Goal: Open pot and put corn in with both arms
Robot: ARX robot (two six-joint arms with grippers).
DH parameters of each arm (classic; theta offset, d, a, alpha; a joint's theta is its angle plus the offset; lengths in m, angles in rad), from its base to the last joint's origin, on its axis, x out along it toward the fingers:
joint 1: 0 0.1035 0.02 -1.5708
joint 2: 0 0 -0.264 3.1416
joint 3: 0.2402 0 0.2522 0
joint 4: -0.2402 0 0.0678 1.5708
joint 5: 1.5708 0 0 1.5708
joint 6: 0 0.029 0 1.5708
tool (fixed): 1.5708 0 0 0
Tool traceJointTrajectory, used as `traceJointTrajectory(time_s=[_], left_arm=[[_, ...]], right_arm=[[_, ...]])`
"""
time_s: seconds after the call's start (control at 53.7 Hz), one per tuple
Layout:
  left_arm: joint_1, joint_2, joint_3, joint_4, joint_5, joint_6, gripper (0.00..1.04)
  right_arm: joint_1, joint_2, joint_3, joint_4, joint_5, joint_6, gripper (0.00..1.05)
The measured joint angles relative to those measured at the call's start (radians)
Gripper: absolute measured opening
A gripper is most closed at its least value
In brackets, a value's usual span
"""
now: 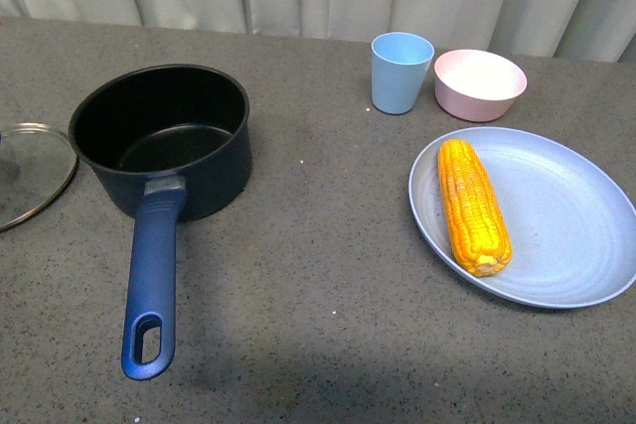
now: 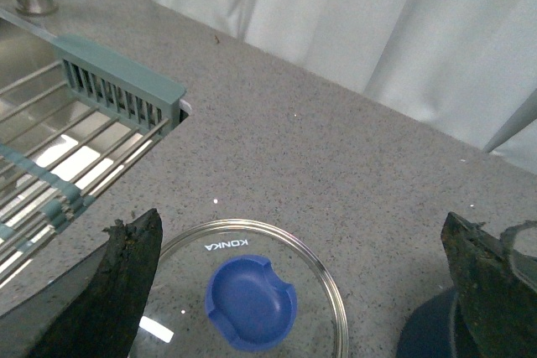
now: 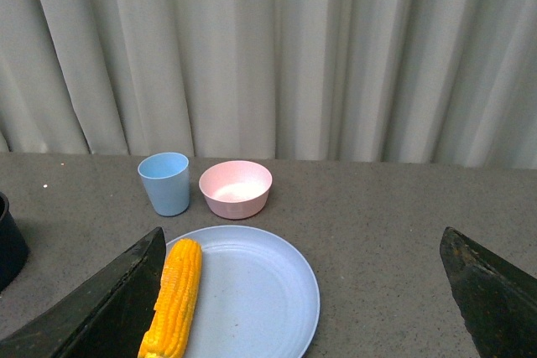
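Front view: at the far nine o'clock edge you see the glass lid [image 1: 30, 171] lying flat on the counter [image 1: 318, 275], just beside the pot [image 1: 164, 136] and at its nine o'clock. The pot stands open and empty, its handle [image 1: 151, 285] pointing to six o'clock. Well apart, at the pot's three o'clock, sits the plate [image 1: 566, 225]. The corn [image 1: 474, 206] lies on the plate's nine o'clock side, running from twelve to six. The cup [image 1: 400, 71] stands at the plate's eleven o'clock. The bowl [image 1: 479, 83] stands at twelve, close beside the cup.

Left wrist view: your left claw [image 2: 299, 215] is spread wide and holds nothing. The lid lies on the counter under the gap, its blue knob [image 2: 250, 303] facing up. A wire rack [image 2: 84, 123] lies beyond one finger [image 2: 126, 291], and the pot's rim shows by the other.

Right wrist view: your right claw [image 3: 302, 230] is also wide open and empty. It looks over the plate, with the corn next to one finger [image 3: 109, 308], apart from it. The cup and bowl stand past the plate, in front of the curtain [image 3: 268, 48].
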Motion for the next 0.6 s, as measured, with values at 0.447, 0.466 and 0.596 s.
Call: traceJointTrajectory(time_s=[0.447,0.466,0.596], left_arm=[[-0.081,-0.509,-0.354,0.030,0.214,0.160,0.41],[-0.086,-0.524,-0.362,0.021,0.208,0.161,0.38],[-0.121,-0.655,-0.412,-0.057,0.178,0.169,0.09]], right_arm=[[0.000,0.000,0.000,0.000,0.001,0.000,0.96],[0.000,0.000,0.000,0.000,0.001,0.000,0.96],[0.000,0.000,0.000,0.000,0.000,0.000,0.96]])
